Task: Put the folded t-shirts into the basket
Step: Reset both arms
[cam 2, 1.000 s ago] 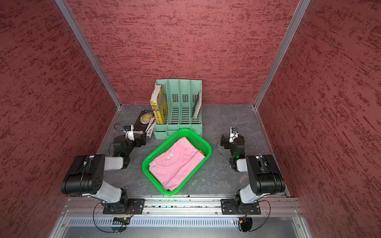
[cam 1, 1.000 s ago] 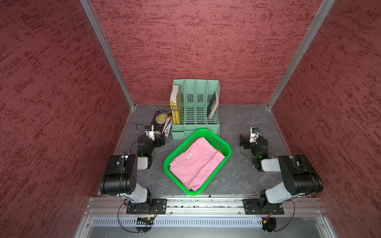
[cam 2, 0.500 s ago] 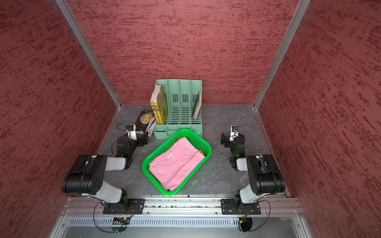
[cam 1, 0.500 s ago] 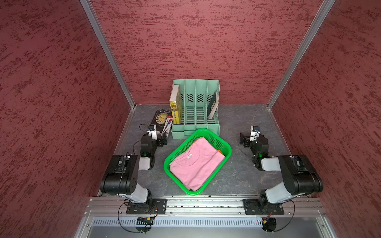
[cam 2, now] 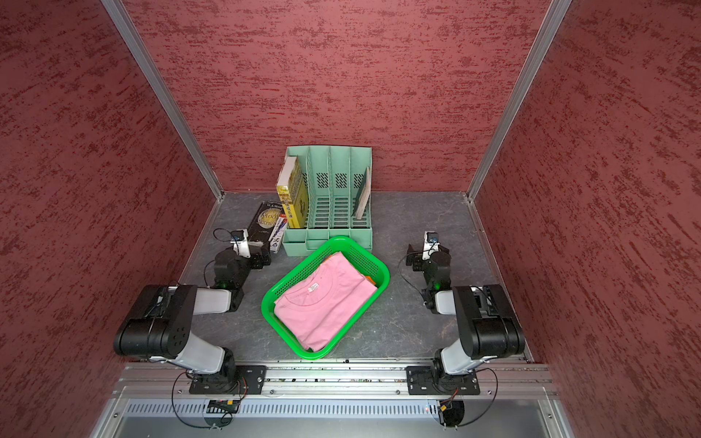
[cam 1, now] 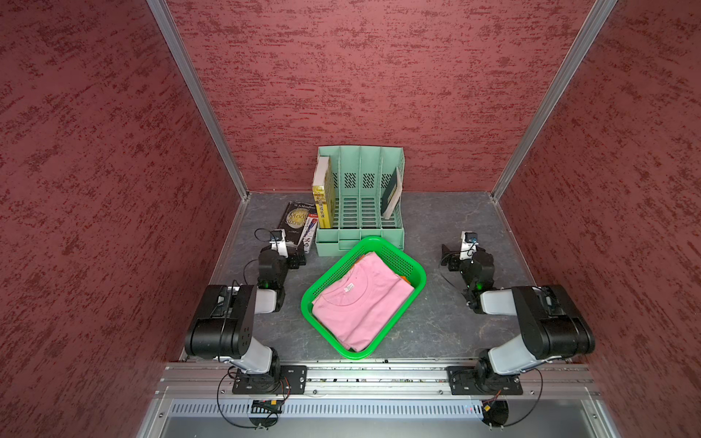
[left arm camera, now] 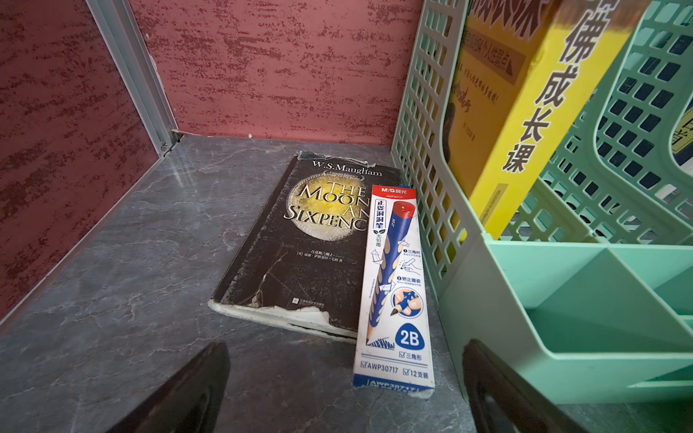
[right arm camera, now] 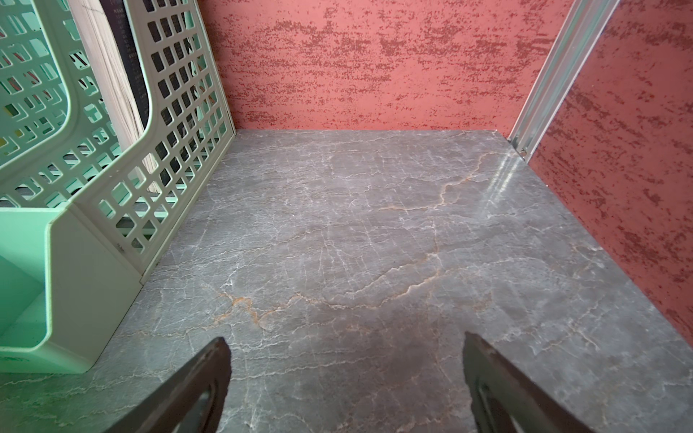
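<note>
In both top views, the green basket [cam 1: 305,303] was seen at the middle of the counter [cam 1: 436,326], its 12 o'clock corner against the mint file organizer [cam 1: 360,235]. One pink t-shirt [cam 1: 360,303] lay uppermost inside it. One orange t-shirt [cam 1: 405,280] showed only as an edge beneath, at 2 o'clock. A dark sliver [cam 1: 352,347] at 6 o'clock was judged perhaps a third shirt, but that could not be told. The left claw [cam 1: 300,261] at 10 o'clock and the right claw [cam 1: 449,261] at 2 o'clock were parked low, jaws apart, nothing held. One yellow book [cam 1: 322,204] and one dark book [cam 1: 392,193] stood in the organizer. The pink cloth was heaped close to the rim at 6 o'clock, so it could be dragged over by any further reach.

In the left wrist view, one flat paperback [left arm camera: 311,240] and one pencil box [left arm camera: 393,285] were found just ahead of the spread jaws. The box could be knocked if that arm were swung forward.

In the right wrist view, only bare counter and the organizer's side were shown beyond the wide jaws; little risk was judged there.
</note>
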`<state>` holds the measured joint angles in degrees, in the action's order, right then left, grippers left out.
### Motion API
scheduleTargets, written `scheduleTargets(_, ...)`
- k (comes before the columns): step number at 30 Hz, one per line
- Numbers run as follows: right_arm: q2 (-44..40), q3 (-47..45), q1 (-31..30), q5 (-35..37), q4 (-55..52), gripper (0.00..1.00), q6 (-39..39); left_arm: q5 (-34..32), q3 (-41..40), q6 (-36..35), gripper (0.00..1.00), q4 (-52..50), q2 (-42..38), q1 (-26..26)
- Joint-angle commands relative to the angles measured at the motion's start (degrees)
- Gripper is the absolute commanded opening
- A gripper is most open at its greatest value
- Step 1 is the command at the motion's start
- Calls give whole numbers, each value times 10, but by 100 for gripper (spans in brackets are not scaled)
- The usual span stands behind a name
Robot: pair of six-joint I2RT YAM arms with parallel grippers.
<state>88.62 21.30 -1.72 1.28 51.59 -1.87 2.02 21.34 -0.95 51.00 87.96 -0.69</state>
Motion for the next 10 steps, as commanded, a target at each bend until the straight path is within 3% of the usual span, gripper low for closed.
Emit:
scheduleTargets(1, -1, 5, 1, 8, 12, 98, 6, 23, 5, -1, 100, -3, -2, -12)
scheduleTargets(10, 0, 5, 0, 8, 11, 99, 7, 18, 4, -3, 100, -1, -2, -10)
